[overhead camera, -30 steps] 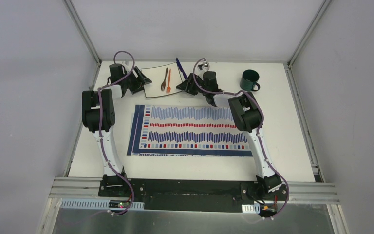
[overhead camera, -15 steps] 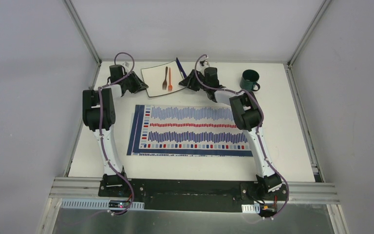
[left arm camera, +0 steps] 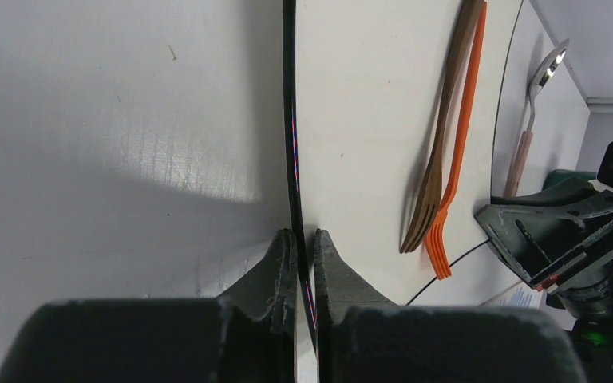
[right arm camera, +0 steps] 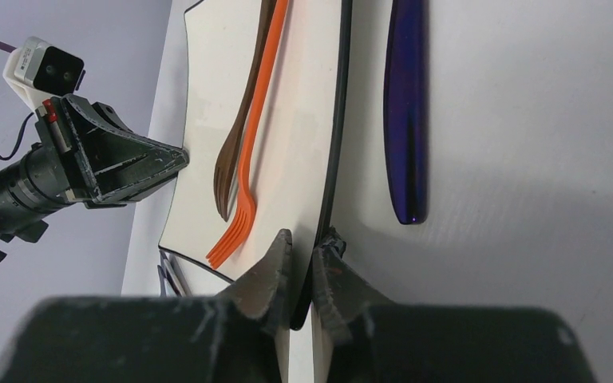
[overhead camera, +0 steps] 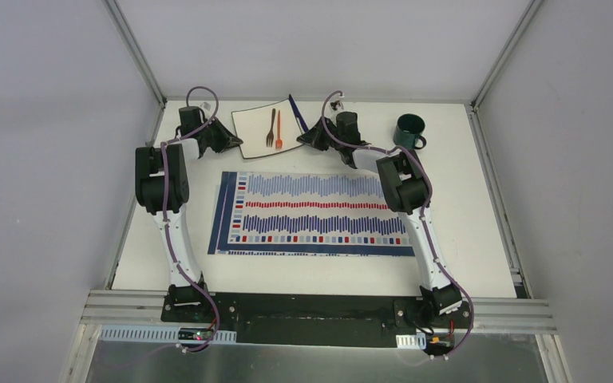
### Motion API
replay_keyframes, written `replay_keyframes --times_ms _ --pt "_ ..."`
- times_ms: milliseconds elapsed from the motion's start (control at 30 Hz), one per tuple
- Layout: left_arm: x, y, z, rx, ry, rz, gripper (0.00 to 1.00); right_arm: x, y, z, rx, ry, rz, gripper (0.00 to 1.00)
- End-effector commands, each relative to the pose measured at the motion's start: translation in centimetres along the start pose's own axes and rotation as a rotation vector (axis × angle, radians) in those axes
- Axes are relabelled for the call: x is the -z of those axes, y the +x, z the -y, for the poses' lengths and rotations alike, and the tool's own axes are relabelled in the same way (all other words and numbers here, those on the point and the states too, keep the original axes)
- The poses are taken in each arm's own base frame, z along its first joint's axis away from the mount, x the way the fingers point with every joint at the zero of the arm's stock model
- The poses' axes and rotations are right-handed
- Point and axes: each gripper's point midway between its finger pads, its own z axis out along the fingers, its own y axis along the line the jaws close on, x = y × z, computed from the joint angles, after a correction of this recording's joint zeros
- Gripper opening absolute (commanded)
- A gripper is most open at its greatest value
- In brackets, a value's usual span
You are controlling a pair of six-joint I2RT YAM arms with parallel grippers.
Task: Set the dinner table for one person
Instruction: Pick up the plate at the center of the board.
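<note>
Both arms are stretched out to the far end with their elbows up, wrists dropped low and aimed at each other. The left gripper (overhead camera: 235,141) (left arm camera: 303,239) is pinched nearly closed on the left rim of the square white plate (overhead camera: 251,128) (left arm camera: 367,120) (right arm camera: 307,120), and the right gripper (overhead camera: 305,142) (right arm camera: 303,239) is clamped the same way on the opposite rim. A brown fork (overhead camera: 270,128) and an orange fork (overhead camera: 278,130) lie side by side on it. Just right of the plate sits a dark blue utensil (right arm camera: 407,112), and a green mug (overhead camera: 409,132) is further right. The tabletop (overhead camera: 463,239) lies under everything, long side running left to right, with aluminium rails round it. The striped placemat (overhead camera: 315,211) lies mid-table, bare white on both sides.
</note>
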Motion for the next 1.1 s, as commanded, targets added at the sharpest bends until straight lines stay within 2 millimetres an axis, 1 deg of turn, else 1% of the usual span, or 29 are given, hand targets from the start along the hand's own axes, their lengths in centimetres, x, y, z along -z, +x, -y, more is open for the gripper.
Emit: replay_keyframes --times_ms 0,267,433,667,800,900,933,967,1067 --pt "0.3 -1.1 2.5 -0.067 0.070 0.029 0.00 -0.2 0.0 -2.7 0.071 -0.093 0.005 0.00" --pt "1.1 -0.6 3.7 -0.066 0.099 0.039 0.00 -0.1 1.3 -3.6 0.078 -0.125 -0.020 0.00" --pt "1.5 -0.1 5.2 -0.078 0.117 0.030 0.00 -0.2 2.3 -4.6 0.081 -0.131 -0.047 0.00" --pt "2.0 1.5 7.8 -0.100 0.135 0.003 0.00 -0.3 5.2 -6.9 0.131 -0.125 -0.114 0.00" --pt "2.3 2.2 9.1 -0.117 0.141 -0.009 0.00 0.3 6.3 -8.1 0.161 -0.120 -0.138 0.00" --pt "2.8 2.3 9.3 -0.120 0.133 -0.008 0.00 0.8 6.8 -9.0 0.178 -0.118 -0.151 0.00" --pt "2.9 2.3 9.3 -0.121 0.133 -0.008 0.00 1.0 6.8 -9.5 0.185 -0.123 -0.153 0.00" --pt "2.6 3.2 10.3 -0.132 0.146 -0.024 0.00 1.2 6.9 -9.8 0.194 -0.121 -0.156 0.00" --pt "3.0 3.6 11.4 -0.147 0.154 -0.024 0.00 2.0 7.3 -10.4 0.214 -0.114 -0.167 0.00"
